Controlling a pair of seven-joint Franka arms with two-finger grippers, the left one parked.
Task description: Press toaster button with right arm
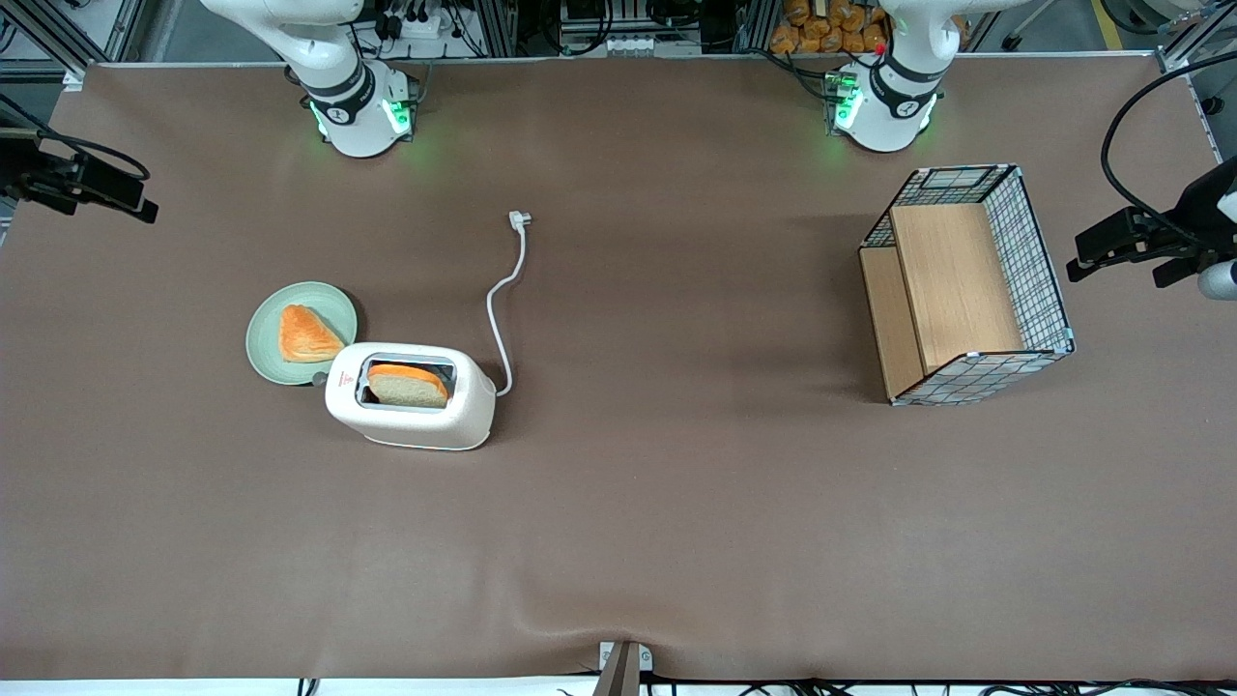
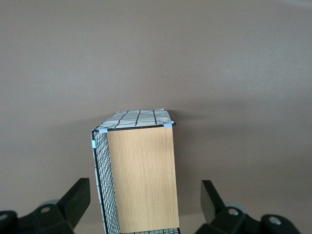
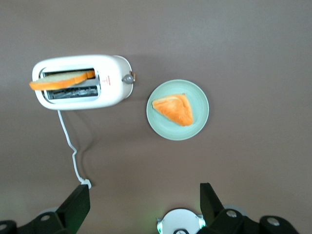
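The cream-white toaster (image 1: 464,406) lies on the brown table with a slice of bread (image 1: 408,385) in its slot. It also shows in the right wrist view (image 3: 114,92). Its small grey button (image 1: 319,379) sticks out of the narrow end face beside the green plate, and shows in the right wrist view too (image 3: 127,78). My right gripper (image 1: 126,198) hangs high at the working arm's end of the table, well apart from the toaster. Its fingers (image 3: 78,204) stand wide apart and hold nothing; the gripper (image 3: 145,204) is open.
A green plate (image 1: 261,353) with an orange pastry (image 1: 307,335) sits beside the toaster's button end. The white cord (image 1: 498,309) runs from the toaster to its plug (image 1: 520,220), farther from the front camera. A wire-mesh wooden basket (image 1: 966,285) stands toward the parked arm's end.
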